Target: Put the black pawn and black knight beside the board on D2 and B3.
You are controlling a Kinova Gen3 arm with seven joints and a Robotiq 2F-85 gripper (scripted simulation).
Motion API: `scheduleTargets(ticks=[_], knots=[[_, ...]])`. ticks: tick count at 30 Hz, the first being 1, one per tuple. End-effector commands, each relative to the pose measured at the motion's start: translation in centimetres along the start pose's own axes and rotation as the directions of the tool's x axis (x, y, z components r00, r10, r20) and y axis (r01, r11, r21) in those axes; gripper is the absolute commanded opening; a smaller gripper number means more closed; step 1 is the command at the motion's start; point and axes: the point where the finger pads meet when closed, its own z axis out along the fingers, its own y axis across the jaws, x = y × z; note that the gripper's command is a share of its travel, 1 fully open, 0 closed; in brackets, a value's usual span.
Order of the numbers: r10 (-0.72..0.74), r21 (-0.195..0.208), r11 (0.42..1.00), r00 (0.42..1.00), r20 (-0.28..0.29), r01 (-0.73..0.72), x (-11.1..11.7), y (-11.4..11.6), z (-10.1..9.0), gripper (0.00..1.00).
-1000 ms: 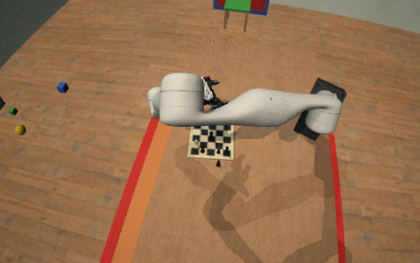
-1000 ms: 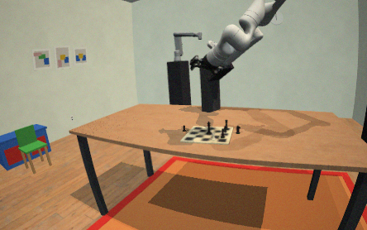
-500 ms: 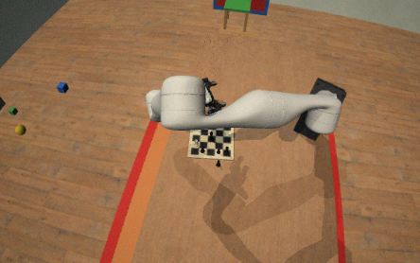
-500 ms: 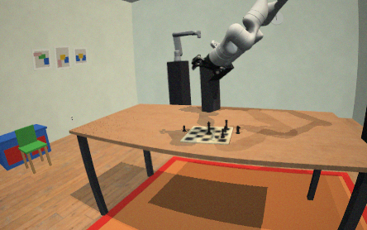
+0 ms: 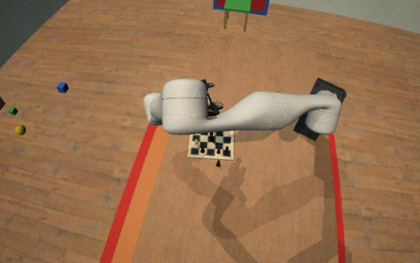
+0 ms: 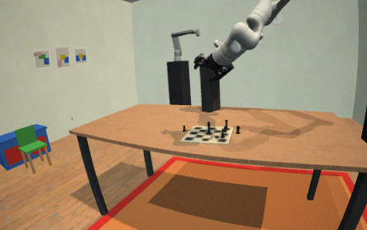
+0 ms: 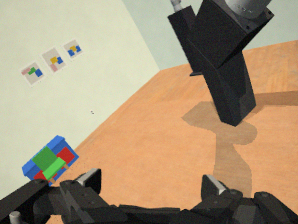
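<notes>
High over table, black two-finger gripper wide open, nothing between fingers.
Small black pawn upright just beside pale-rimmed chequered board, on the green chair's side; well below the hand. Fingers slant sideways, not down its upright axis; likely needs a wrist turn first. Black knight beside the opposite edge, farther off.

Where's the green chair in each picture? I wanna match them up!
The green chair:
Top: at the upper edge, right of the middle, partly cut off.
Exterior: far left, below the middle.
Wrist: lower left.
Shared landmark: the blue-and-red box right by it.
</notes>
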Motion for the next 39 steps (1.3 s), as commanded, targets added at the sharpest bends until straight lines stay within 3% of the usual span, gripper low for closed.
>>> scheduleTargets(ticks=[1, 2, 11, 19, 28, 29, 39], knots=[[0.000, 0.003, 1.000, 1.000, 0.003, 0.000, 0.0, 0.0, -0.2, 1.00], [0.032, 0.012, 0.999, 0.999, 0.019, -0.032, -0.3, 0.2, -0.9, 1.00], [0.032, 0.012, 0.999, 0.999, 0.019, -0.032, -0.3, 0.2, -0.9, 1.00], [0.093, 0.027, 0.995, 0.994, 0.054, -0.095, -0.9, 0.7, -2.4, 1.00], [0.093, 0.027, 0.995, 0.994, 0.054, -0.095, -0.9, 0.7, -2.4, 1.00], [0.123, 0.032, 0.992, 0.990, 0.072, -0.126, -1.2, 1.0, -3.2, 1.00], [0.153, 0.035, 0.987, 0.984, 0.091, -0.156, -1.4, 1.3, -3.9, 1.00]])
